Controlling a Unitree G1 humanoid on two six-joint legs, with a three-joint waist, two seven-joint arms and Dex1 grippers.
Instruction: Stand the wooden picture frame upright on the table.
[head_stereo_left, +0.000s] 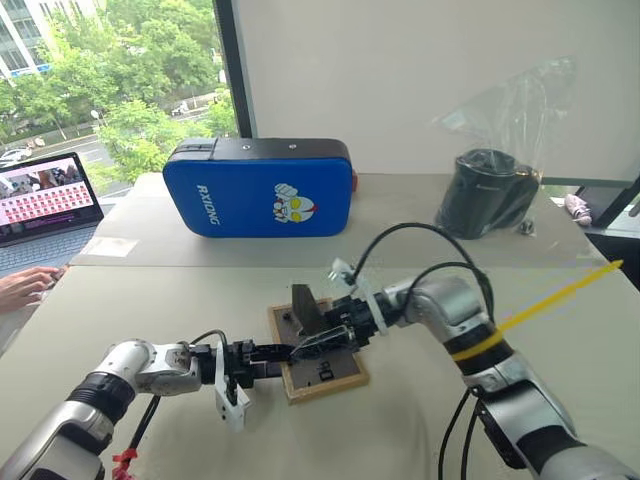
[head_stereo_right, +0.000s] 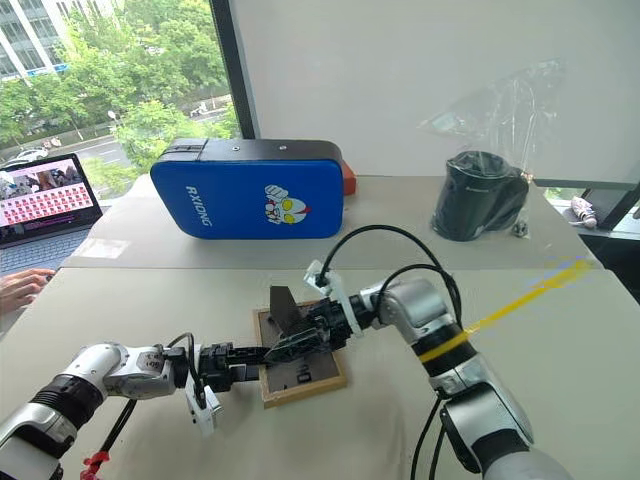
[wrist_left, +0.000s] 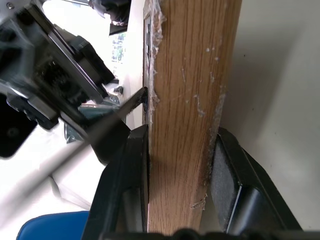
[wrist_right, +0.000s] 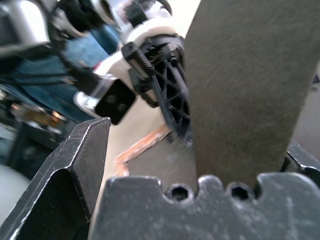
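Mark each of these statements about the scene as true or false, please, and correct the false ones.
1. The wooden picture frame lies flat on the table with its dark back panel facing up. True.
2. The left gripper is shut on the wooden edge of the frame. True.
3. The fold-out stand is folded flat against the back panel. False: it sticks up from the back.
4. The right gripper is shut tight on nothing. False: its jaws are open, with the stand between them.
5. The blue pad stands on the near edge of the table, in front of the frame. False: it stands on the far side, behind the frame.
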